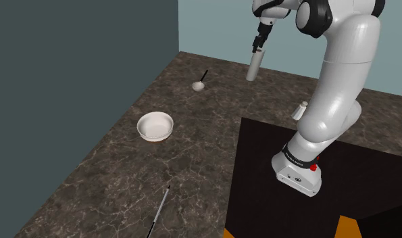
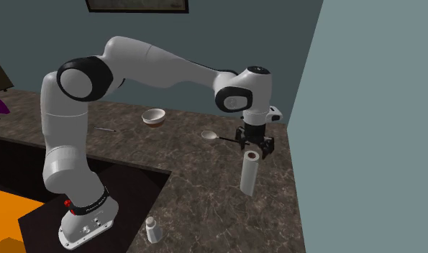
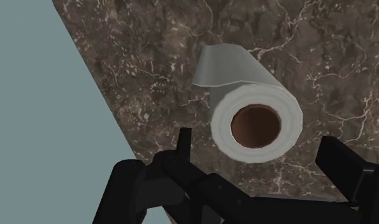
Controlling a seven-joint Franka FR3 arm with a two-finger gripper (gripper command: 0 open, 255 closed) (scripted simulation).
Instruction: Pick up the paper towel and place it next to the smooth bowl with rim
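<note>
My hand (image 1: 258, 46) was open, with its two fingers (image 3: 183, 149) apart and nothing held between them. The paper towel (image 1: 254, 65) stood straight up on the dark stone counter (image 1: 91, 176), in the upper middle of the shoulder view, close to the pale blue wall (image 1: 219, 27). It was right under my hand. In the wrist view I looked down into the brown hole in the middle of the roll. So its long way ran up and down, the same way my hand pointed. One finger was out on each side of the roll's top, and as far as I could see they did not touch it. The white bowl (image 1: 155, 126) sat well apart from the roll, at the left middle of the shoulder view. I think the next move was to go straight down a little and squeeze the roll by its sides. If I came down crooked, the tall roll could tip over.
</note>
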